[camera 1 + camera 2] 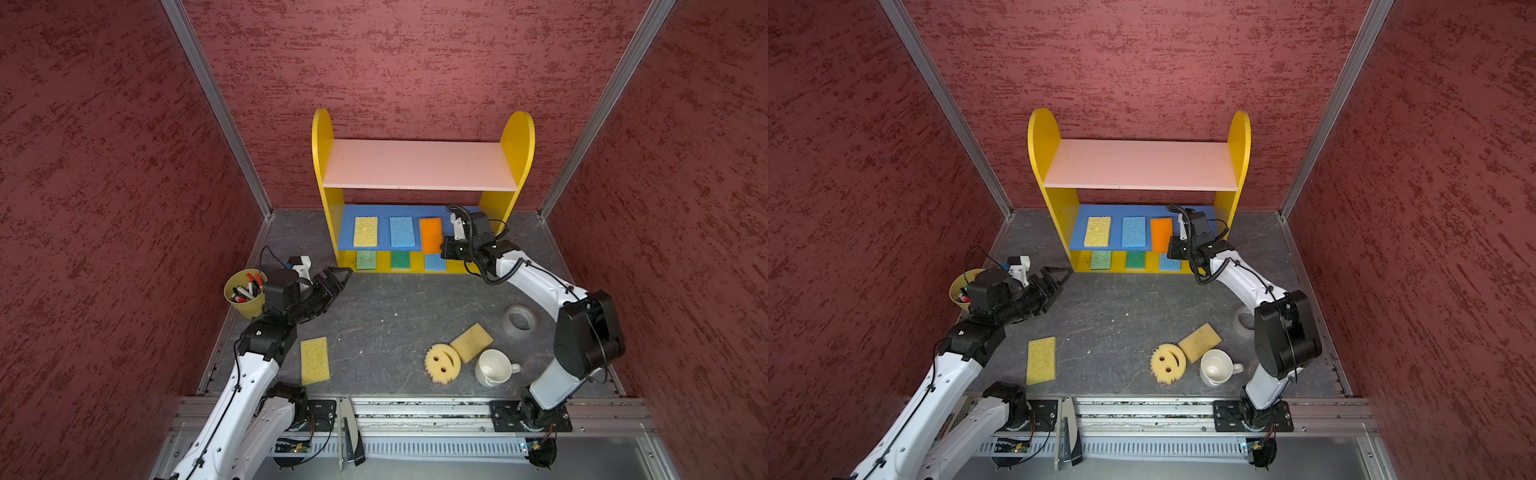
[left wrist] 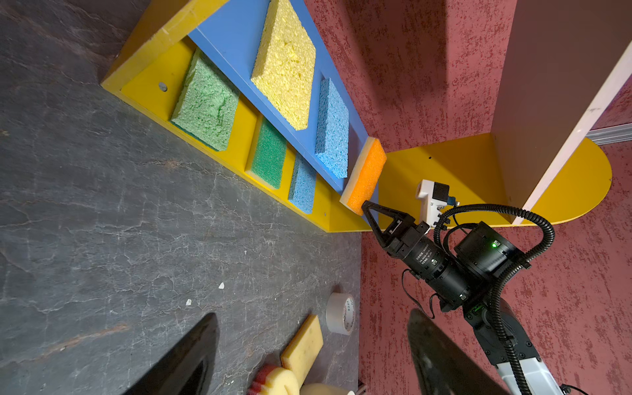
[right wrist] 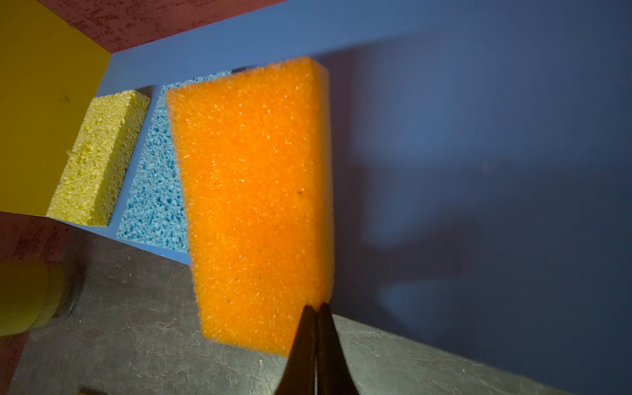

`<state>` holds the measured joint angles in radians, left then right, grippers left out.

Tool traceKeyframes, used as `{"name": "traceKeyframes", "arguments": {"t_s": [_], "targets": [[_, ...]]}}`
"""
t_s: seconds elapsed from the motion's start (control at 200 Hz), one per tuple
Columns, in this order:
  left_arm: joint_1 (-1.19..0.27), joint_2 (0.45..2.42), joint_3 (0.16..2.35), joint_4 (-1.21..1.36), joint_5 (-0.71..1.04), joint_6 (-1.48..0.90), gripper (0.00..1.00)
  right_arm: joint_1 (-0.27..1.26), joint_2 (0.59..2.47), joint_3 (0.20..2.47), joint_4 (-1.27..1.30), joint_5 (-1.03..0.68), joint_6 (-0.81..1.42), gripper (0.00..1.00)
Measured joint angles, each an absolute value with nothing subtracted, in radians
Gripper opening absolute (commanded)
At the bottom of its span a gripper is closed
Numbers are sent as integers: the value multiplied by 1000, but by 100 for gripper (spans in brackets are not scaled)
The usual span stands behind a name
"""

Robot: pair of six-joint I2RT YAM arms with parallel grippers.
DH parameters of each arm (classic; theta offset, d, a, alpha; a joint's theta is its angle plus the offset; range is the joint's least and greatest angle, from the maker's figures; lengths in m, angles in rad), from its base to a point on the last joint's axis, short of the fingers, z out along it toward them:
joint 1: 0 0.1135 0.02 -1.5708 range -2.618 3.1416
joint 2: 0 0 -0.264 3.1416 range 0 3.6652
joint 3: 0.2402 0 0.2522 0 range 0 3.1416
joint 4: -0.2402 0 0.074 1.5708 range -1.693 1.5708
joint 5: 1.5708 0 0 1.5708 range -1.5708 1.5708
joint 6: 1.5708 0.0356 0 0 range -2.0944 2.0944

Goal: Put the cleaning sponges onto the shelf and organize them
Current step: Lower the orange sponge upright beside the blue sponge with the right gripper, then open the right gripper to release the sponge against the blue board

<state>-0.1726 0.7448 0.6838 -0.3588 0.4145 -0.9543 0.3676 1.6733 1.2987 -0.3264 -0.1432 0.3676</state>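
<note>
Left arm rises from the near rail and reaches forward well above the desk (image 1: pixel 395 316); the left pincer (image 1: pixel 343 276) stands apart and empty, just short of the left foot of the shelf (image 1: pixel 322 137). Right arm bends up from the near right corner and inward to the blue middle board (image 1: pixel 345 232). The right pincer (image 2: pixel 365 204) has its jaws together, tips touching the near corner of the orange sponge (image 1: pixel 430 235), which lies on that board and overhangs its front edge. Only the right wrist view shows both fingers pressed flat together at that corner; whether foam is nipped between them cannot be told. Only the left wrist view shows the pale layer under the orange face. Desk is dark grey and stone-patterned. Nearest lie the loose yellow sponge (image 1: pixel 315 360) at left and, at right, the smiley sponge (image 1: pixel 443 362) just beside the tan sponge (image 1: pixel 471 342) and a white mug (image 1: pixel 494 368). Farther back stand a tape roll (image 1: pixel 519 322) and a marker cup (image 1: pixel 244 293). The middle board also carries a blue sponge (image 1: pixel 402 232) and a shelved yellow sponge (image 1: pixel 365 231); the base holds a light green sponge (image 1: pixel 366 259), a dark green sponge (image 1: pixel 400 259) and a lower blue sponge (image 1: pixel 434 262). Red textured walls (image 1: pixel 104 208) enclose three sides.
</note>
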Motion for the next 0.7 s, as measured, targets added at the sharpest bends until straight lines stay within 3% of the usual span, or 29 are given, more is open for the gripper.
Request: {"name": "traceKeyframes", "arguments": {"t_s": [0.531, 0.701], "targets": [[-162, 739, 675, -358, 419, -954, 87, 368, 1652, 1337, -331, -73, 356, 0], [-161, 739, 667, -358, 421, -954, 87, 368, 1664, 1355, -336, -55, 340, 11]]}}
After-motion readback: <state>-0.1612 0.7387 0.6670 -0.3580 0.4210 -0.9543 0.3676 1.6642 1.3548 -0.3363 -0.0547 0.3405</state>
